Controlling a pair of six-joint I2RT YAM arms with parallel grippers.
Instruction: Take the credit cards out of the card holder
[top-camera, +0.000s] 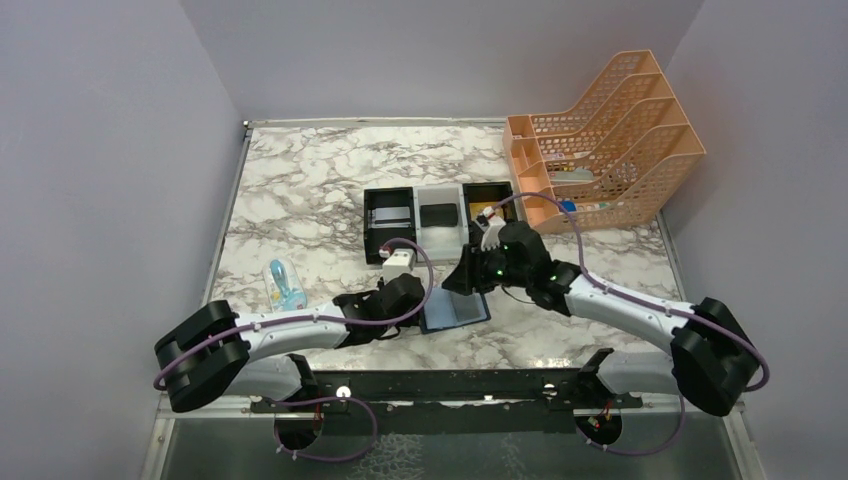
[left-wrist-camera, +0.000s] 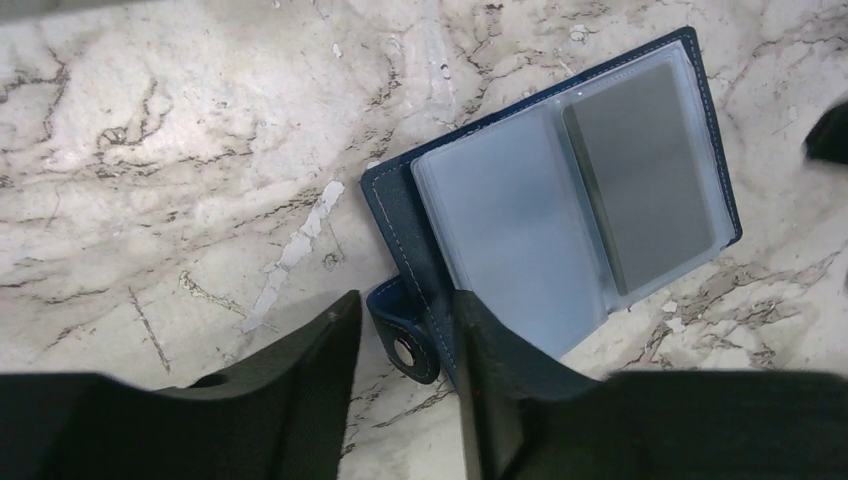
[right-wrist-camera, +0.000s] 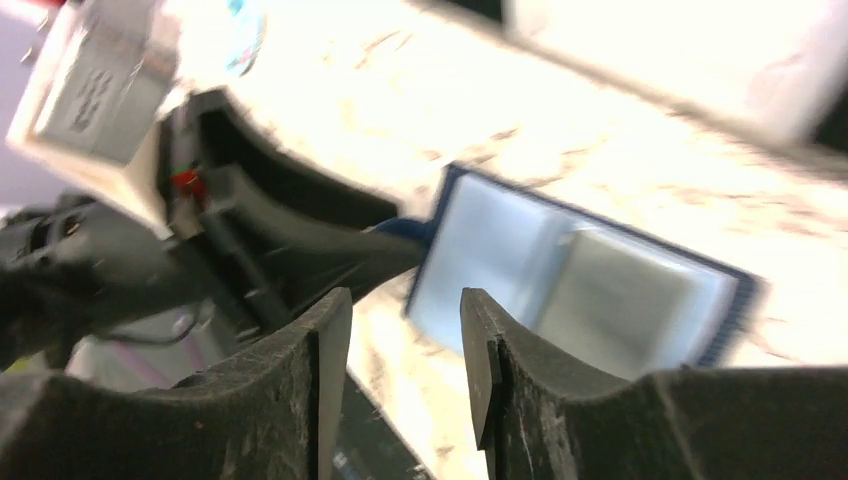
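**Picture desk:** From above, where is the card holder?

**Robot:** It lies open and flat on the marble desk, near the middle and towards the near edge. A row of box trays sits on its far side. My left end effector is at its left edge and my right end effector is over its far edge. A peach file rack stands at far right.

**Picture desk:** And the left wrist camera?

**Robot:** The card holder is spread at a tilt, navy cover underneath and pale clear pockets on top. A silver-grey credit card sits in the right-hand pocket. My left end effector is released. Its fingers stand apart on either side of the small tab, and the right one overlaps the holder's near edge. I cannot tell whether it presses there.

**Picture desk:** The right wrist camera?

**Robot:** That view is blurred. My right end effector is released, its jaws parted with nothing between them. Beyond it the card holder lies open on the desk, with a pale credit card in its right pocket. My left end effector reaches the holder's left edge.
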